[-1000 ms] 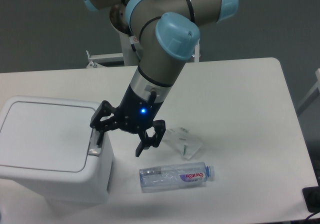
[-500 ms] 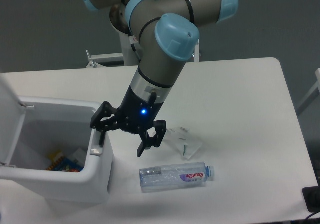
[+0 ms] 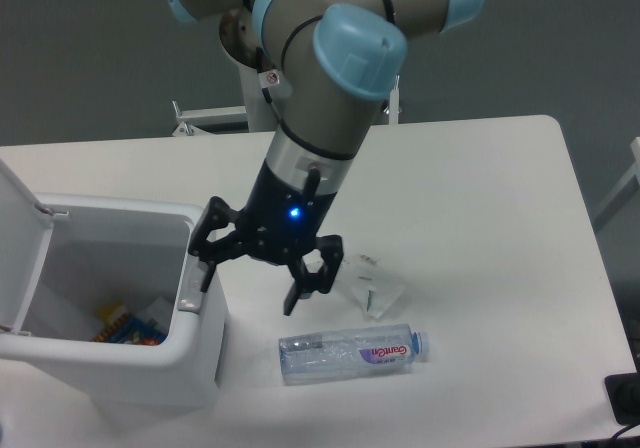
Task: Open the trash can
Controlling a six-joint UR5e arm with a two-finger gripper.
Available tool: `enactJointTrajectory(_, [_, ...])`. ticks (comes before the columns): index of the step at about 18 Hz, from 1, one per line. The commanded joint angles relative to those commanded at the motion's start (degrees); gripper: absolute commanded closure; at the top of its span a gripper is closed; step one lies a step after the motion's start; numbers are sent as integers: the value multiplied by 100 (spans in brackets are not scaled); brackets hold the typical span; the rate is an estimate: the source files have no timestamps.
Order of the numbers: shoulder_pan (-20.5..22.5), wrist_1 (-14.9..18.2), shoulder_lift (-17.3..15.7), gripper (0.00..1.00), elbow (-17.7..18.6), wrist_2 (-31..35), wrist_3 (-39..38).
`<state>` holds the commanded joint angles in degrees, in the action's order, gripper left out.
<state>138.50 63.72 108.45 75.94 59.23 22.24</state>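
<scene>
**Trash can open, one gripper above its right rim**

Trash can (image 3: 150,368) stands at the front left of the white tabletop (image 3: 480,198), one bin only, white and boxy with rounded corners. Its lid (image 3: 18,238) is swung up on the left side and stands nearly upright, so the inside is open to view. At the bottom lie a few coloured scraps (image 3: 125,323), orange, yellow and blue; how many pieces there are cannot be told. One grey latch button (image 3: 190,290) sits on the right rim of the bin.

One arm (image 3: 320,98) reaches down from the top of the view, grey with light blue joint caps, four of which show. Its gripper (image 3: 252,280) hangs over the right edge of the bin, a small blue light glowing on its body. The two black fingers (image 3: 300,286) are spread wide apart and hold nothing. The left one points down at or just above the latch button, though contact cannot be told; the right one hangs over bare tabletop.

Two loose things lie on the tabletop to the right of the bin. One clear plastic bottle (image 3: 350,353) lies on its side near the front edge, cap to the right, with a pink and blue label. One crumpled clear wrapper (image 3: 372,283) lies just behind it, near the right finger.
</scene>
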Motion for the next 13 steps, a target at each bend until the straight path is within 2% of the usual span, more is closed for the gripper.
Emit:
enactJointTrajectory(2, [316,17,53,0,61,298,376])
enactJointTrajectory(7, [1133,44,430,0,70,404,1316])
enactJointTrajectory(10, [1424,61,641,0,70,685,2011])
enactJointTrajectory(13, [1618,61,887,0,0,1238,2802])
